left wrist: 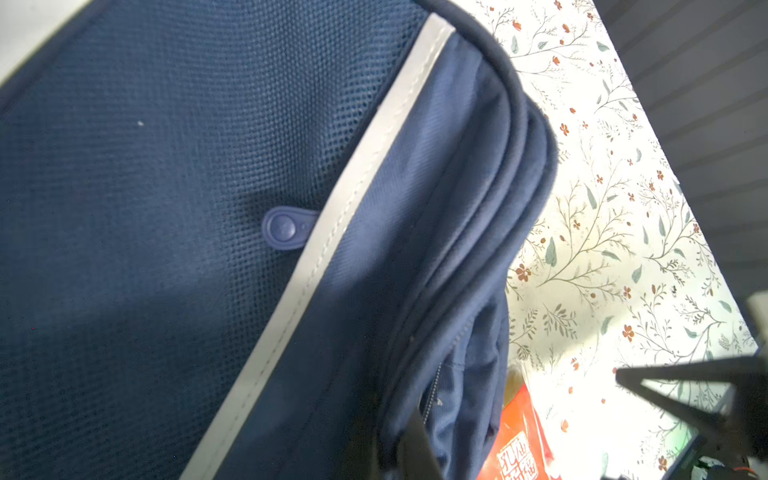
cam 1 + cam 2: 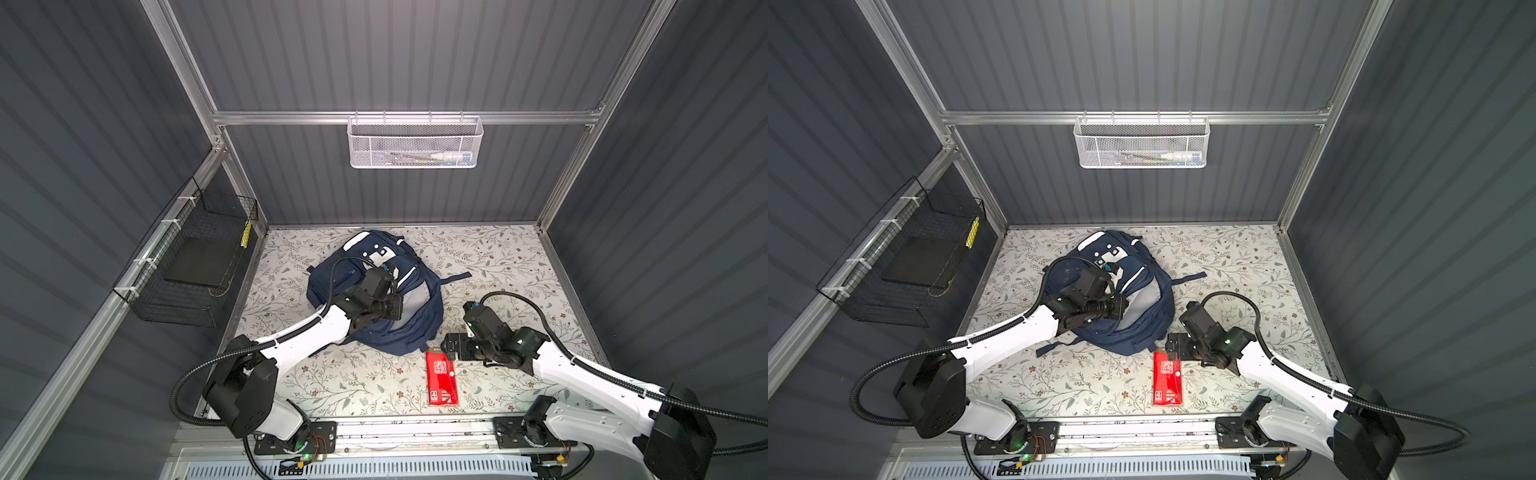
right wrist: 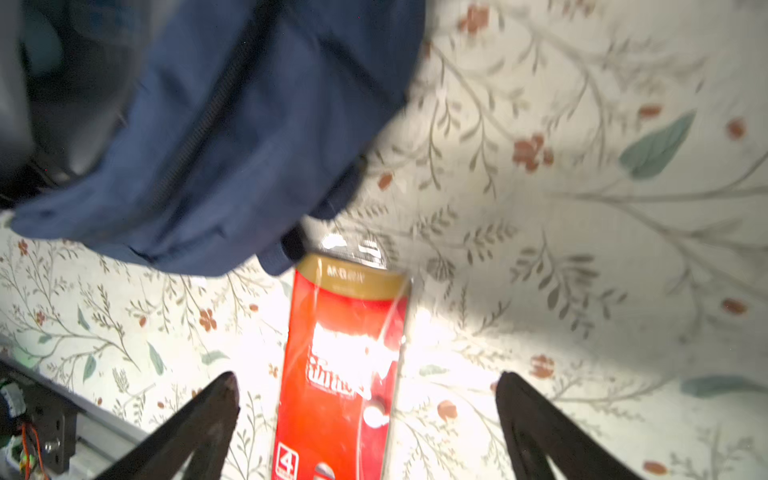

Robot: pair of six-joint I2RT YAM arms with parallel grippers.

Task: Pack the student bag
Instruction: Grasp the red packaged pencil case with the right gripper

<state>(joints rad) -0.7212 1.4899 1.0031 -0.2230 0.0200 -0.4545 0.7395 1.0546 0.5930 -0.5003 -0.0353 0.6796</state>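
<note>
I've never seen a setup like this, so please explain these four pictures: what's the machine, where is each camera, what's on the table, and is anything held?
Two robot arms work over a floral table. Two pictures look down from overhead, side by side. The other two come from a camera on each arm's wrist. On the table lie a navy student bag and a red packet. The left gripper is shut at the bag's zip edge, apparently pinching the fabric. The right gripper stands open over the red packet, holding nothing.
</note>
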